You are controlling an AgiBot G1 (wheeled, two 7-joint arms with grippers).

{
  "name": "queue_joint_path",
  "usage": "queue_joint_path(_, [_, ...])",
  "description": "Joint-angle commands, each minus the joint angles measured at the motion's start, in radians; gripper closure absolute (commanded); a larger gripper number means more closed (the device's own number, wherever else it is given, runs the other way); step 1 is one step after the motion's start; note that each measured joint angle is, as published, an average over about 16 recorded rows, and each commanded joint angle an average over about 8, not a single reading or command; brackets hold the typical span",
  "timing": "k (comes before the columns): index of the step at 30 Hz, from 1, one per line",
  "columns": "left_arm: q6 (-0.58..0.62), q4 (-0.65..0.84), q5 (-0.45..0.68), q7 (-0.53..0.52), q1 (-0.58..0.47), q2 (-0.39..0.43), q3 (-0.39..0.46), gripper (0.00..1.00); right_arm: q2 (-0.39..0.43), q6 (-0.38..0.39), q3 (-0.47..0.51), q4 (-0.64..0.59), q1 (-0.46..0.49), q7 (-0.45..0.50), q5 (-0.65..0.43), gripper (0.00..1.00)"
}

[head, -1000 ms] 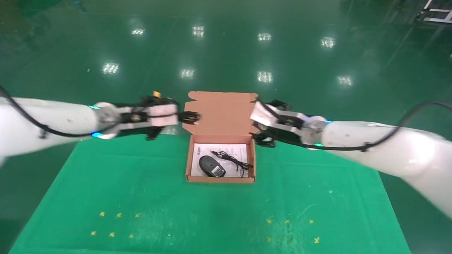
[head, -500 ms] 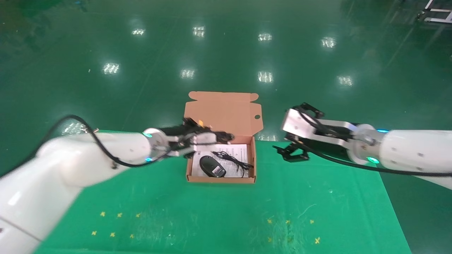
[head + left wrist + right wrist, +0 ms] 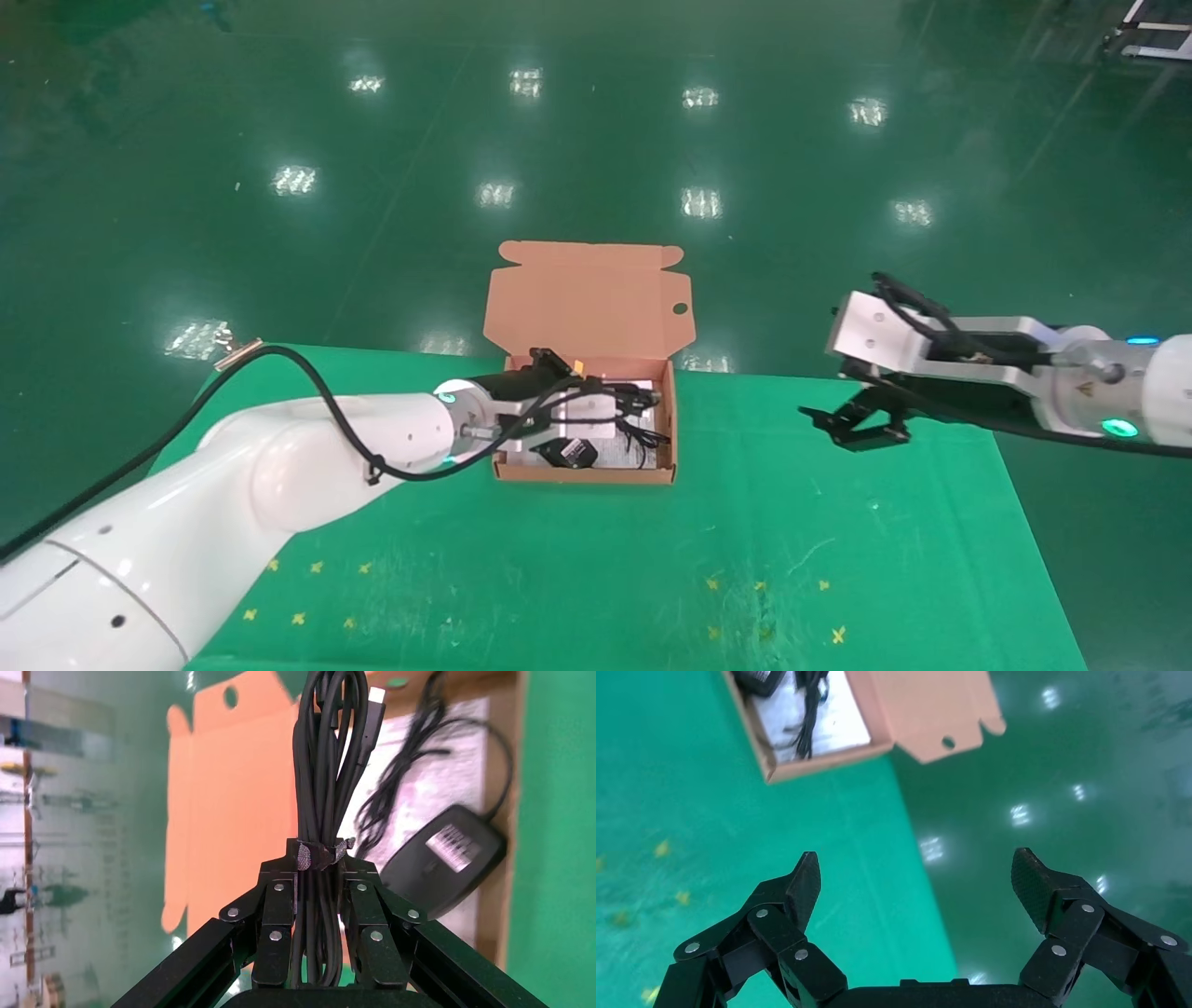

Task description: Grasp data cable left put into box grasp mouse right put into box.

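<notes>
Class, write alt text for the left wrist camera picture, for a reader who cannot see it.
The left pincer grips a bundled black data cable above an open cardboard box. Inside the box, a black mouse and its cord lie on a white leaflet.

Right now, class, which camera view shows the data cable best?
The left wrist view: the data cable fills the middle, clamped in the left claw. The head view shows only a small dark tangle over the box. The right wrist view doesn't clearly show it.
</notes>
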Motion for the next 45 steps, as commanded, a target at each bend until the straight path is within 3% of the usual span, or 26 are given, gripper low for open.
queue_joint_path(1, [-0.018, 0.009, -0.021, 0.003, -0.002, 0.003, 0.026, 1.0, 0.01, -0.032, -0.001, 0.002, 0.016, 0.004, 0.006, 0.0])
queue_joint_path(3, [-0.035, 0.016, -0.041, 0.003, -0.007, 0.004, 0.052, 1.0, 0.019, -0.065, 0.0, 0.003, 0.03, 0.001, 0.018, 0.0])
queue_joint_path(4, [-0.043, 0.02, -0.052, 0.002, -0.01, 0.004, 0.064, 0.93, 0.024, -0.081, -0.001, 0.004, 0.037, -0.002, 0.023, 0.0])
queue_joint_path(11, [-0.071, 0.033, -0.096, 0.001, -0.02, 0.007, 0.115, 0.06, 0.043, -0.146, -0.002, 0.009, 0.067, -0.013, 0.044, 0.0])
queue_joint_path(12, [-0.072, 0.033, -0.097, 0.001, -0.021, 0.007, 0.116, 0.0, 0.043, -0.148, -0.001, 0.009, 0.067, -0.013, 0.045, 0.0])
queue_joint_path(23, [-0.062, 0.016, -0.088, 0.0, -0.018, -0.005, 0.1, 0.0, 0.03, -0.129, 0.0, -0.005, 0.057, -0.013, 0.043, 0.0])
queue_joint_path(33, [-0.023, -0.087, -0.168, -0.064, -0.073, -0.09, 0.05, 0.0, 0.021, -0.133, 0.011, -0.027, 0.062, -0.051, 0.067, 0.0])
queue_joint_path(39, [-0.026, -0.099, -0.186, -0.101, -0.133, -0.122, 0.013, 0.0, 0.014, -0.136, 0.035, -0.028, 0.115, -0.086, 0.052, 0.0])
queue_joint_path(45, [-0.036, -0.085, -0.172, -0.122, -0.187, -0.136, -0.004, 0.0, -0.001, -0.186, 0.05, -0.03, 0.186, -0.123, 0.026, 0.0])
